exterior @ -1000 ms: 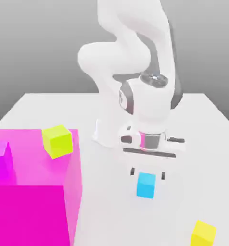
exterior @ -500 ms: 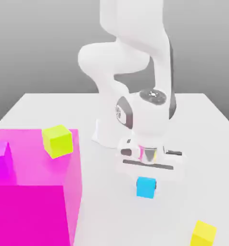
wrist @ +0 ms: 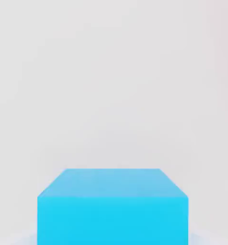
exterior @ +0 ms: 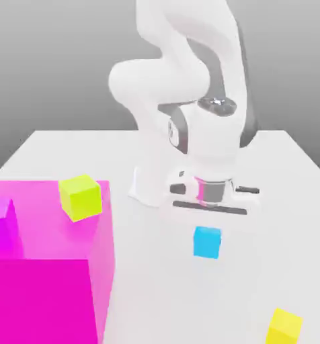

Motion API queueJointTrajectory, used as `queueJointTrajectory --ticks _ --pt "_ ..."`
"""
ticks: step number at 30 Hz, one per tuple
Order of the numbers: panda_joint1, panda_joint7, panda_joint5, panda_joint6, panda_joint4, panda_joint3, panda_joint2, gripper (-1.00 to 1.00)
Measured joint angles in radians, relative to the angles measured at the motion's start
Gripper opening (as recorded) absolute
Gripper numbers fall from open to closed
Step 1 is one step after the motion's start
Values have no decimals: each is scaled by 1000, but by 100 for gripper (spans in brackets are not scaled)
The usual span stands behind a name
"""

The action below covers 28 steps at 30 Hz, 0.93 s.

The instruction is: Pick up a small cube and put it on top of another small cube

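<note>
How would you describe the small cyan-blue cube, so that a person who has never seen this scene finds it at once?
Start at the big magenta block on the exterior view's left. Move right to the white arm; the small cube is just below its gripper. It alone is cyan-blue; the other small cubes are yellow-green, yellow and purple.

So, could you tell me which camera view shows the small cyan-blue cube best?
The hand view shows the small cyan-blue cube best: it is large and close, with its top and front faces plain. In the exterior view the same cube is small, below the gripper's body, with the white table around it.
</note>
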Motion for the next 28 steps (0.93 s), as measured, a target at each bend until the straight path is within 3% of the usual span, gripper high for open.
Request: queueJointTrajectory --ticks 8,18,22,23,28 --pt "-7 166 -109 -164 264 -3 127 -100" --pt "53 283 -102 -339 617 28 287 -100" --pt "80 316 -132 -259 661 13 407 -100" --pt "84 323 -141 -232 664 6 438 100" --pt "84 323 -141 -232 664 6 438 100"
